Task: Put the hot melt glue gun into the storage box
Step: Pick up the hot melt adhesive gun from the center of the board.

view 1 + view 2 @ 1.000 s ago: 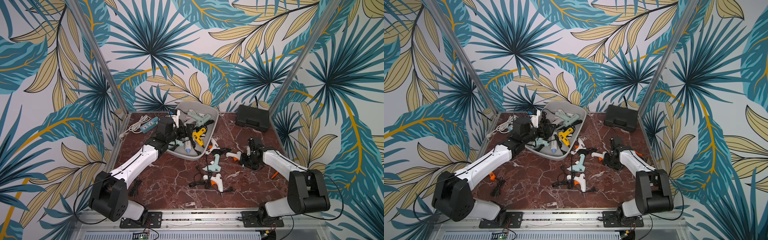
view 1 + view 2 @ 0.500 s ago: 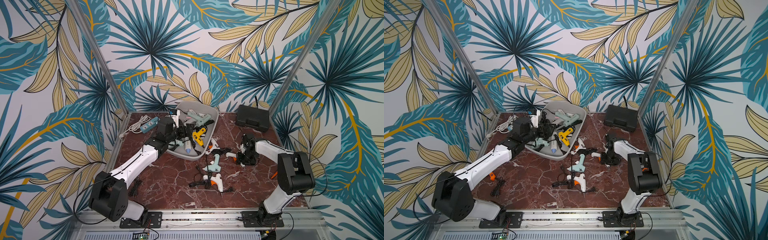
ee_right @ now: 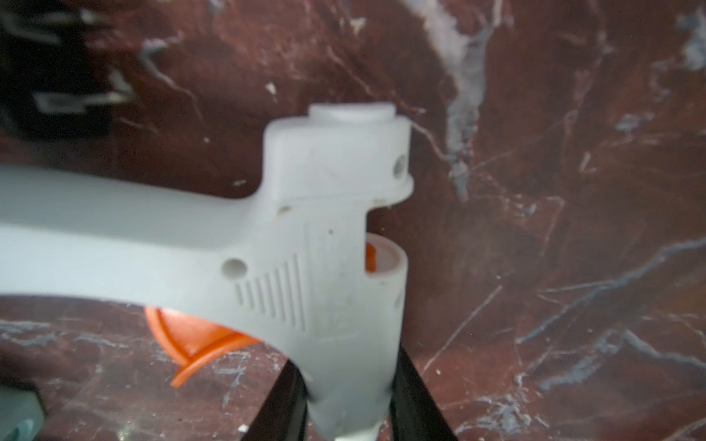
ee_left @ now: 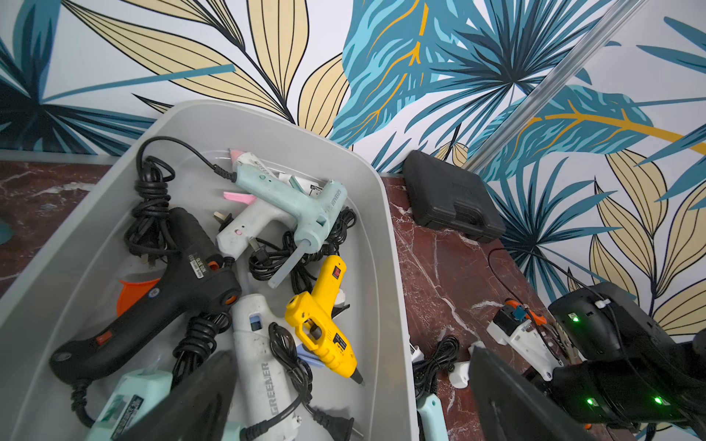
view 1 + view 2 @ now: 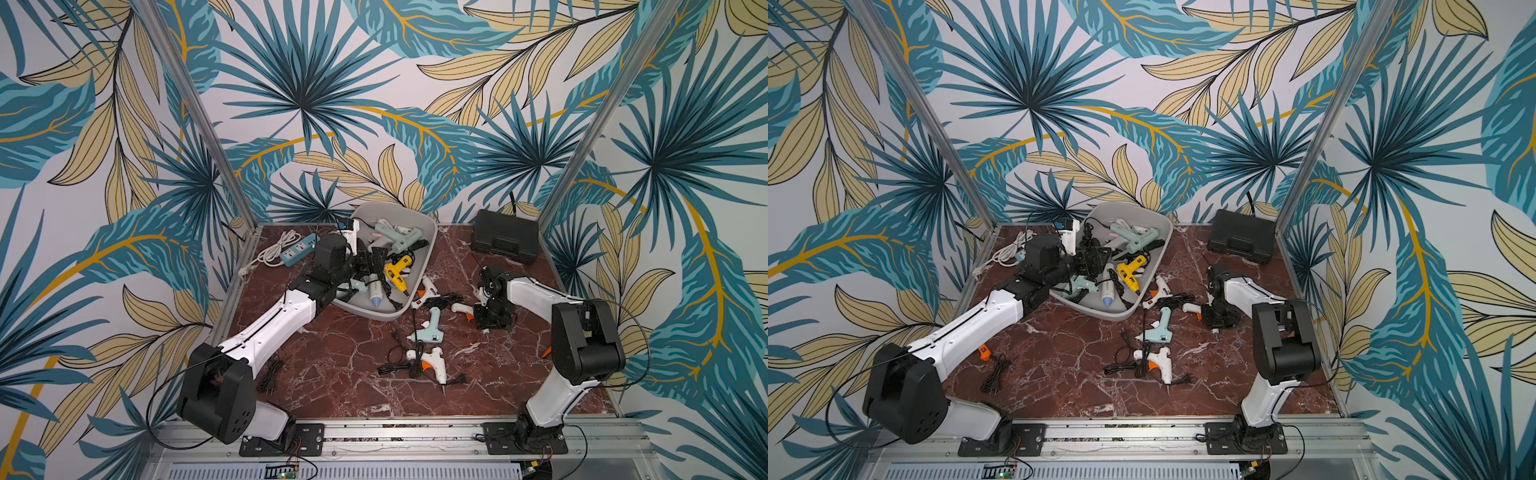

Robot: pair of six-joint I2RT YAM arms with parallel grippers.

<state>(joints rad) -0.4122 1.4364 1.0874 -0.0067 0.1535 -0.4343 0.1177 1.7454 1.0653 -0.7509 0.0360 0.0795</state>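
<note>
The right hand [image 3: 349, 401] is closed on the white glue gun [image 3: 324, 267], its two dark fingers [image 3: 282, 404] pinching the barrel's narrow end while the handle and orange trigger stick out sideways. In both top views this gun sits low over the desk [image 5: 332, 374], to the right of the storage box [image 4: 237, 126] and apart from it. Whether it has cleared the surface cannot be told.

The left hand [image 5: 365, 266] hangs over the box with its jaws spread wide, holding nothing.

The grip is far from the gun's middle, so a straight, slow lift probably suits best, to keep the handle from swinging. The black cord trailing near the other guns, a mint one [image 5: 430, 328] and a white one [image 5: 432, 361], could snag them. The box is already crowded and the left hand stands over it, so the near corner looks like the safest place to drop.

The desk is red-brown marble-patterned, scuffed and littered with cords. A black case [image 5: 505, 241] and a power strip [image 5: 297, 253] lie at the back. Leaf-print wallpaper covers the surrounding walls.
</note>
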